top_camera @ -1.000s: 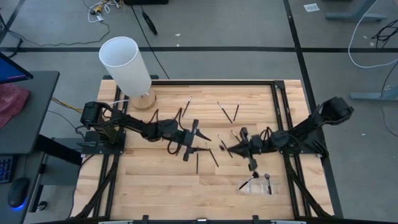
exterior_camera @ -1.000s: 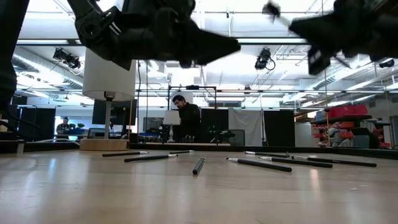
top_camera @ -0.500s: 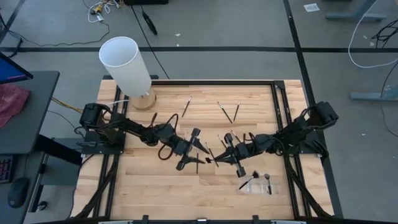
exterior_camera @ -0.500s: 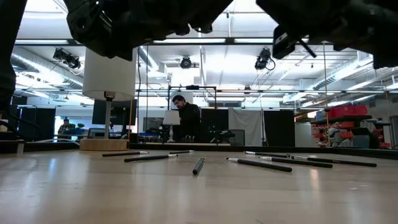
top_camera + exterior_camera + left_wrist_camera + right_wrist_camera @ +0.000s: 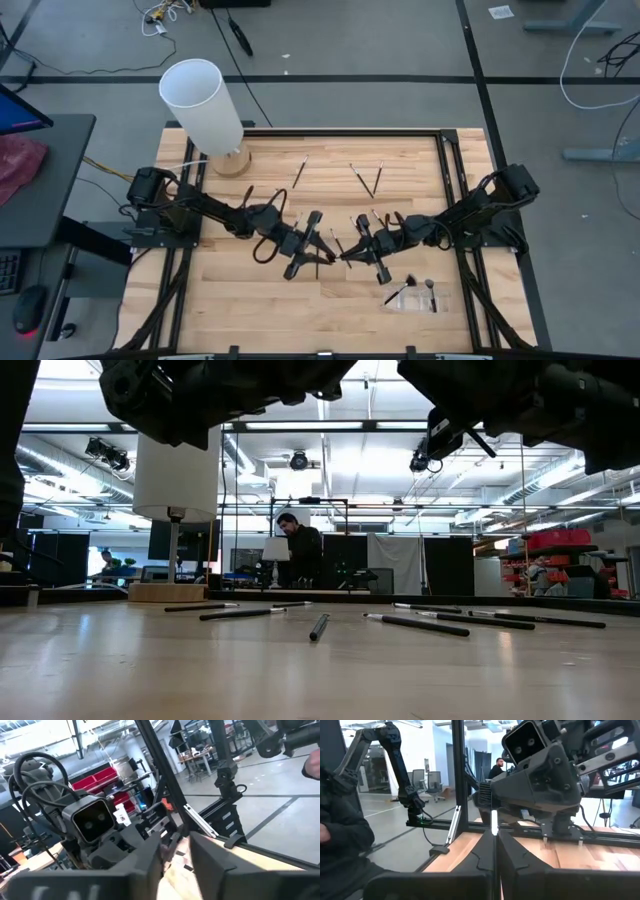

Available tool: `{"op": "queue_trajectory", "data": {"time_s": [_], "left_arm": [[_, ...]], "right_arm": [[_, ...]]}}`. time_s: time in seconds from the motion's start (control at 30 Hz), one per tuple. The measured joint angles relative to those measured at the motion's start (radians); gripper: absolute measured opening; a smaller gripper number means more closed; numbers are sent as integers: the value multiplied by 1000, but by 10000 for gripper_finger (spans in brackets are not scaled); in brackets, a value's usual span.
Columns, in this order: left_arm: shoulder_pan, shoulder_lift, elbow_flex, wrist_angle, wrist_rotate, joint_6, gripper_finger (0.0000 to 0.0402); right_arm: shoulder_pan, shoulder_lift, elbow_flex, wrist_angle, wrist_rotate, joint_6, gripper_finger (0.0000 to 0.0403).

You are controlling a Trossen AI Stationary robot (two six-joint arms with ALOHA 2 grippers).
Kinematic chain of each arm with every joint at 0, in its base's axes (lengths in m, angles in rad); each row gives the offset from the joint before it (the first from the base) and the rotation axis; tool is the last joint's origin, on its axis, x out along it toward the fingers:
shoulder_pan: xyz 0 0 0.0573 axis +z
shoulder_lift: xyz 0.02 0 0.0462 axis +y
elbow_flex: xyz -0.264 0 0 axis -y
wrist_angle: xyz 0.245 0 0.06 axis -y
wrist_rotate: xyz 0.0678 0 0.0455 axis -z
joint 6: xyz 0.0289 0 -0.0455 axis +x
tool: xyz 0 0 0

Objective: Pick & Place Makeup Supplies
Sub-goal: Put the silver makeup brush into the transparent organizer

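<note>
Brushes [image 5: 377,180] lie scattered on the surface [image 5: 250,300] near the white cylinder [image 5: 201,103]; both end effectors meet mid-surface. Right wrist view: right end effector [image 5: 495,837] clenched on 1 brush. Left wrist view: left end effector [image 5: 175,852] partly open

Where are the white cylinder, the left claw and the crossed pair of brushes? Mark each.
white cylinder [image 5: 205,110], high view, its side wall.
left claw [image 5: 322,255], high view, between its fingertips.
crossed brushes [image 5: 368,180], high view, where they meet.
</note>
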Motion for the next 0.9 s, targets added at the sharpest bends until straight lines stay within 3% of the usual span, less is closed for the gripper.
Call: {"op": "queue_trajectory", "data": {"time_s": [0.13, 0.3, 0.43, 0.67, 0.8, 0.9], "left_arm": [[2, 0, 1, 1, 13, -10, 18], [4, 0, 1, -25, 12, -47, 19], [20, -6, 1, -83, -15, -96, 14], [67, -42, 89, -348, -53, -216, 14], [80, -42, 178, -547, -82, -229, 16], [78, -42, 217, -649, -137, -223, 16]], "right_arm": [[0, 0, 0, -3, 4, 3, 5], [2, -1, 0, -51, 61, 32, 11], [2, -31, -8, -147, 146, 76, 39], [-1, -217, 15, -586, 334, 121, 134], [4, -255, 101, -832, 364, 131, 184], [19, -244, 169, -953, 372, 111, 199]]}}
